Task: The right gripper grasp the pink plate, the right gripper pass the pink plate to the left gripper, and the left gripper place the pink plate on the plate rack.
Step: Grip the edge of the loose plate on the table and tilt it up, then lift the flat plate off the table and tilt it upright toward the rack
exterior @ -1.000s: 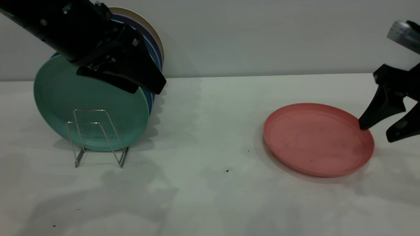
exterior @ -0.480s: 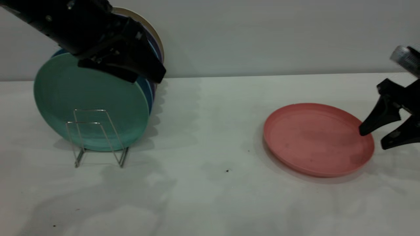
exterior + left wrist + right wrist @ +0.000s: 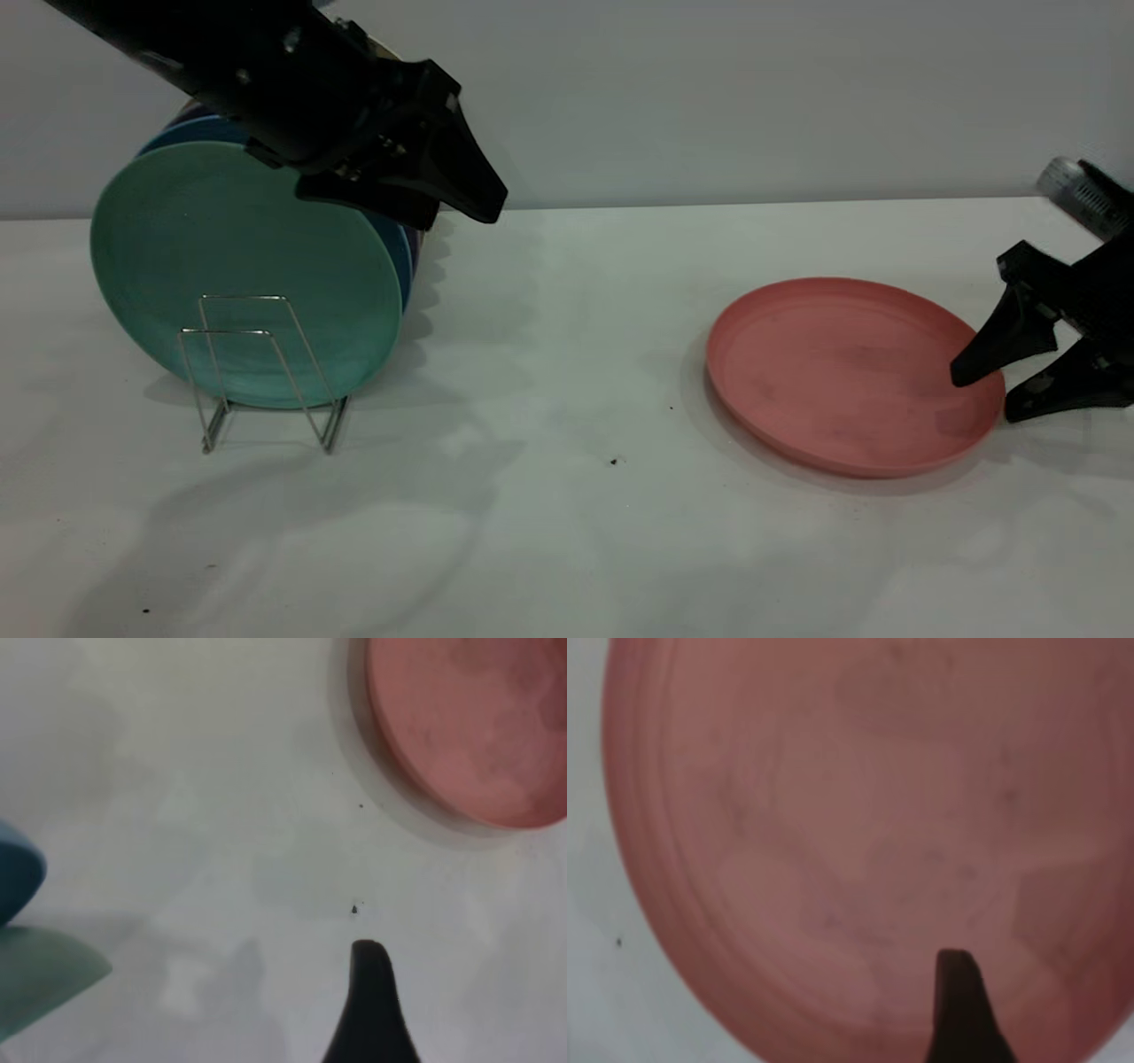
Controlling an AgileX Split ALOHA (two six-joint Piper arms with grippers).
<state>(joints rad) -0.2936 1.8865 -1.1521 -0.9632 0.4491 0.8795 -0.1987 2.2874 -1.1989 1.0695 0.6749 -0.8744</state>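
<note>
Right end effector (image 3: 979,394) is released, fingers spread. One fingertip sits over the inside of the pink plate (image 3: 842,377) near its right rim, the other is low outside the rim, so the rim lies between them. From the right wrist view the upper finger is above the plate floor; we can't tell if it touches.

We read this as step one, the grasp, not yet made. The plate lies flat on the counter (image 3: 567,532), right side, well apart from the rack.

Next move as we see it: get the lower finger under the rim, then clench. The rim is low and the plate sits flush, so the risk is pushing the plate along instead of pinching it. After that, lift and carry toward the middle for the handover.

Left end effector (image 3: 461,197) hangs above the counter beside the stacked plates, pointing toward the middle. Only one of its fingers shows in the left wrist view, but it is wide open.

The plate rack (image 3: 261,372) stands at the left. A teal-green plate (image 3: 239,266) leans upright in it, with blue and darker plates behind. The front wire loops look free.

The counter is white and matte, with a few dark specks. Behind it is a plain pale wall.
</note>
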